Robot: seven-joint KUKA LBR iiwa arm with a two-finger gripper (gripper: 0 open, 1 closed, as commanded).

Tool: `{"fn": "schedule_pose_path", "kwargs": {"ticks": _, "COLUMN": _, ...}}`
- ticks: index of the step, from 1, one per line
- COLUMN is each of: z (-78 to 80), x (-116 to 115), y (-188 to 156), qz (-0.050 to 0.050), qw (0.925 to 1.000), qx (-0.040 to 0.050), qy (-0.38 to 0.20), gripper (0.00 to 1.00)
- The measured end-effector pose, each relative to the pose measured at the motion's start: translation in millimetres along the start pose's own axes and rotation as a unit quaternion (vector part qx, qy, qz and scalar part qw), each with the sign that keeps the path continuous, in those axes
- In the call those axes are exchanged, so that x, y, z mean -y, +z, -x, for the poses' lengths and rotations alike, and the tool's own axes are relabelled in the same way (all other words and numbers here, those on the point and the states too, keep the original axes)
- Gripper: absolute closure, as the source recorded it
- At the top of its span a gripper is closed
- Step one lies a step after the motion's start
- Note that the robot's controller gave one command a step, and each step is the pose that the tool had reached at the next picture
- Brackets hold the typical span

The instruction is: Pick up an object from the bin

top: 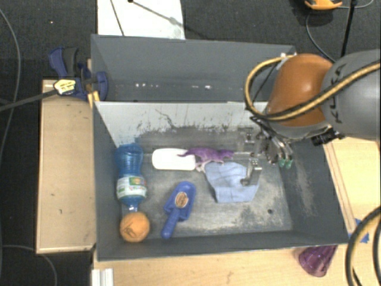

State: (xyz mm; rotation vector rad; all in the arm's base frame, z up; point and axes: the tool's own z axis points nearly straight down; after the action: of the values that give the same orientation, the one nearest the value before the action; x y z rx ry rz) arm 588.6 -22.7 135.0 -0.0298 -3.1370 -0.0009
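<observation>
The gripper [253, 174] is set at the 3 o'clock edge of a blue cloth [229, 185] lying at 3 o'clock from the centre of the bin [309, 219]; how far it is open cannot be told.

bin [268, 214]: scuffed matt metal | cloth [229, 186]: crumpled fabric | bottle [130, 173]: translucent plastic

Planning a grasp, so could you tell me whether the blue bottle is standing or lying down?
Lying down: the blue bottle shows its full length along the bin floor.
</observation>
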Motion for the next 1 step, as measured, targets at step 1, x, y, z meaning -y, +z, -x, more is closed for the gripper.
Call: {"fn": "schedule_pose_path", "kwargs": {"ticks": 1, "z": 1.6, "x": 0.0, "y": -4.9, "qz": 0.000, "qw": 1.0000, "qx": 0.0039, "qy": 0.000, "gripper": 0.00}}
